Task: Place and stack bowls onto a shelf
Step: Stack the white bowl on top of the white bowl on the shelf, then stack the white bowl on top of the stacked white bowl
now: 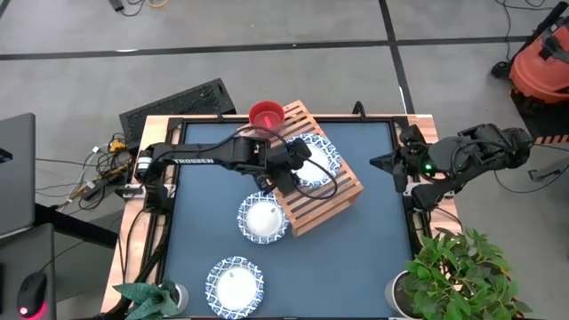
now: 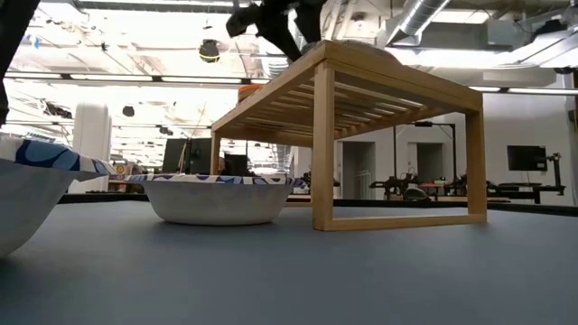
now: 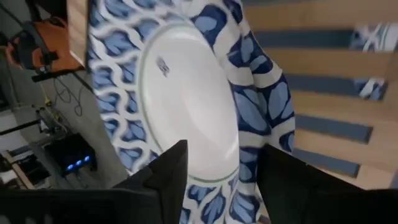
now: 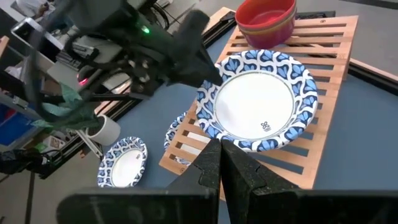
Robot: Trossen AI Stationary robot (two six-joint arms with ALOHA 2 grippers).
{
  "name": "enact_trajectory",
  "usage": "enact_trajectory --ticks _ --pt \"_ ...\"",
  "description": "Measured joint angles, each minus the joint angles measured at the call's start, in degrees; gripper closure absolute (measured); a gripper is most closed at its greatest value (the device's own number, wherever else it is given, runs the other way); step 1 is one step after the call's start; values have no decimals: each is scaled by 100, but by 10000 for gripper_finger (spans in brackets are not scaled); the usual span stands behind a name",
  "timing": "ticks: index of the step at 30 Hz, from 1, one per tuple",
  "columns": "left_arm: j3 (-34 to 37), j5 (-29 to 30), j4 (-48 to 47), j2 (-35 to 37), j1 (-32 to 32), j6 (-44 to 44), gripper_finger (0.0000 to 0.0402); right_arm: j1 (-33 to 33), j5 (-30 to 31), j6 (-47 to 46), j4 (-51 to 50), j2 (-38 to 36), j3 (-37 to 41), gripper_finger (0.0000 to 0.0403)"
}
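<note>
A white dish with a blue patterned rim (image 1: 316, 160) (image 4: 258, 99) lies on the slatted light-wood shelf (image 1: 331, 200) (image 2: 361, 81). My left gripper (image 1: 296, 158) (image 3: 221, 180) is open and points down at that dish's rim, one finger over the inside and one past the edge. I cannot tell whether it touches the dish. A red bowl (image 1: 266, 114) (image 4: 265, 15) stands on the shelf's far corner, apparently nested in another bowl. My right gripper (image 1: 394, 166) (image 4: 219, 158) is shut and waits at the table's right edge.
Two more blue-rimmed dishes rest on the dark blue table: one (image 1: 262, 218) (image 2: 217, 194) against the shelf's near-left side, one (image 1: 236, 284) (image 2: 27, 199) by the near edge. Potted plants (image 1: 453, 276) stand at the near corners. The table to the right of the shelf holds nothing.
</note>
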State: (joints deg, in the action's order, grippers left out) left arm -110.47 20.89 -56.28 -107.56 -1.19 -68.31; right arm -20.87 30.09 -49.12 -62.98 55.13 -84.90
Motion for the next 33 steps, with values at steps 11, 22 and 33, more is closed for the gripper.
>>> enact_trajectory --ticks 11,22,33 --pt "-1185 -599 -552 12 -7 999 232 1 1 102 -1 0 0 367" --pt "-1176 -1825 -1836 352 54 3583 232 1 0 116 0 0 0 367" --pt "-585 -1575 -3158 1400 745 8297 232 1 0 116 -90 20 2 367"
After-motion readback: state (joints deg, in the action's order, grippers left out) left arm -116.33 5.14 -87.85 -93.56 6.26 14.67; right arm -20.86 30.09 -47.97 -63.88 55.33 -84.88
